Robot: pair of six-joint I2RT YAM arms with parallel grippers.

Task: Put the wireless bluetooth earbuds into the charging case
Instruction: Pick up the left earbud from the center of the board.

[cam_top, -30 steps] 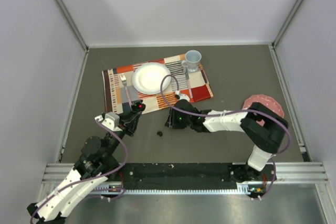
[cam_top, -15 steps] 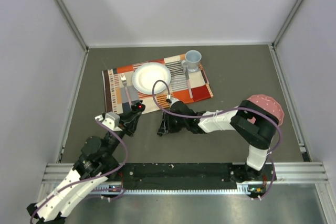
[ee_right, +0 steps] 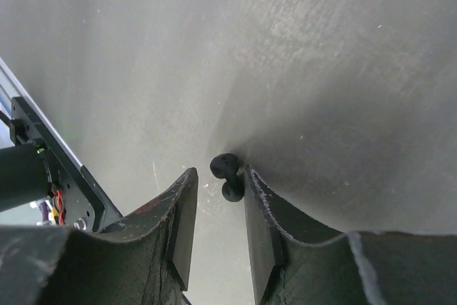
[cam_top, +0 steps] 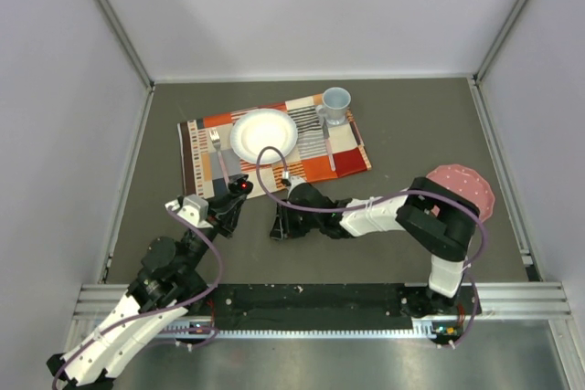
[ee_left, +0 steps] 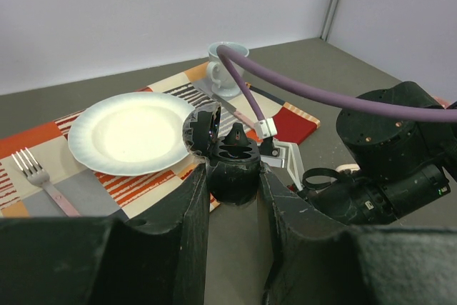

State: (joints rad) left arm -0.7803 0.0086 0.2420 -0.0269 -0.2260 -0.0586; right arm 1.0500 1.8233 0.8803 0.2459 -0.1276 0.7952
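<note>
We are clamping the open charging case (ee_left: pixel 230 169) in our left fingers (ee_left: pixel 191 208) and straddling a black earbud (ee_right: pixel 227 178) on the table (ee_right: pixel 321 69) with parted right fingers (ee_right: pixel 182 228), so picking and seating it are remaining

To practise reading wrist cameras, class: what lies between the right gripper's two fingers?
A black earbud, lying on the grey table between the open jaws of the right gripper, not yet gripped. The right wrist view shows it.
</note>
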